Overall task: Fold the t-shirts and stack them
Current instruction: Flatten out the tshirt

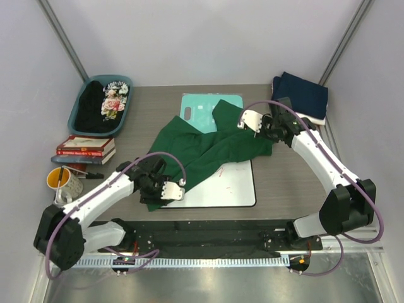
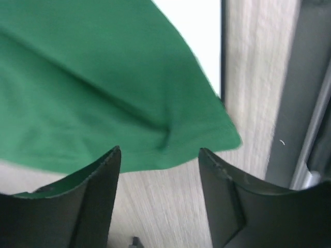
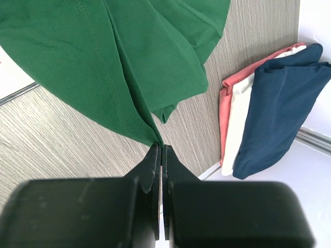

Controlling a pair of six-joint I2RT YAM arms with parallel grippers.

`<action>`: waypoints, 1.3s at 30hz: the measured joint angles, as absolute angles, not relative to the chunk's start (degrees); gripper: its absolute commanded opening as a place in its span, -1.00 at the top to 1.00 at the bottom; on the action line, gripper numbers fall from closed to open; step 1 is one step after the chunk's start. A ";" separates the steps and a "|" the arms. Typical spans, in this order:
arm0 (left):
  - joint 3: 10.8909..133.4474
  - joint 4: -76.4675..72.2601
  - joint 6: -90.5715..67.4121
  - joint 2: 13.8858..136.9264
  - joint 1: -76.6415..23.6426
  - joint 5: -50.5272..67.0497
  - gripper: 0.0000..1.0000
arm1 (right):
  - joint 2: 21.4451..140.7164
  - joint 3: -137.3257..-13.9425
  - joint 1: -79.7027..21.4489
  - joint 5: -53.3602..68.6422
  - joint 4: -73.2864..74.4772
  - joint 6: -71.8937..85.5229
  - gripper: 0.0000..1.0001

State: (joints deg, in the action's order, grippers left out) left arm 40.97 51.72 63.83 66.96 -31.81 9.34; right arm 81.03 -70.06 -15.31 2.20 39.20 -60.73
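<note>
Grey wood-grain tabletop (image 1: 297, 183), a plain dark green cloth t-shirt (image 1: 202, 148) lying crumpled at its middle.
Top view: the shirt overlaps a flat whiteboard (image 1: 237, 189). Left wrist: the left gripper (image 2: 159, 151) stands wide, the shirt's hem just ahead. Right wrist: the right gripper (image 3: 159, 149) pinches a shirt fold, near folded navy, white and reddish t-shirts (image 3: 269, 103).

Left wrist view. The left gripper (image 2: 160, 152) is standing open, its two dark fingers (image 2: 98, 196) spreading apart at the bottom of the frame. The green shirt (image 2: 88, 88) is filling the upper left, its hem running across the gap just at the fingertips. The shirt's corner is lying on the wood-grain table (image 2: 258, 93) and overlapping the whiteboard (image 2: 199, 31). A dark frame (image 2: 305, 77) is bordering the table at right.
</note>
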 measured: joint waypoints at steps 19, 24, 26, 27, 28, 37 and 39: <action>28.73 42.33 47.07 52.03 -41.95 -2.94 -0.51 | 83.92 -71.50 -15.44 2.02 39.09 -59.48 0.98; 28.21 42.02 44.97 50.26 -43.42 -4.82 -0.50 | 84.01 -71.57 -15.70 1.80 39.09 -59.20 0.98; 28.21 42.02 44.10 50.50 -43.55 -4.89 -0.50 | 84.14 -71.75 -15.81 1.67 39.09 -59.13 0.98; 28.21 42.06 43.77 50.61 -43.57 -4.84 -0.50 | 84.16 -71.81 -15.81 1.61 39.09 -59.11 0.97; 28.21 42.13 43.53 50.70 -43.66 -4.71 -0.50 | 84.27 -71.90 -15.84 1.58 39.09 -59.11 0.97; 27.03 42.70 42.15 50.72 -45.06 -4.38 -0.49 | 84.79 -72.66 -16.03 1.06 39.09 -58.74 0.98; 26.28 42.89 41.93 50.74 -45.23 -4.36 -0.49 | 84.79 -72.69 -16.05 0.97 39.09 -58.57 0.97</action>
State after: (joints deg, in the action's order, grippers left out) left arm 26.28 42.89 41.93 50.74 -45.23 -4.36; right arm 84.79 -72.69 -16.05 0.97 39.09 -58.57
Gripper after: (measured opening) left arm 0.745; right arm 0.026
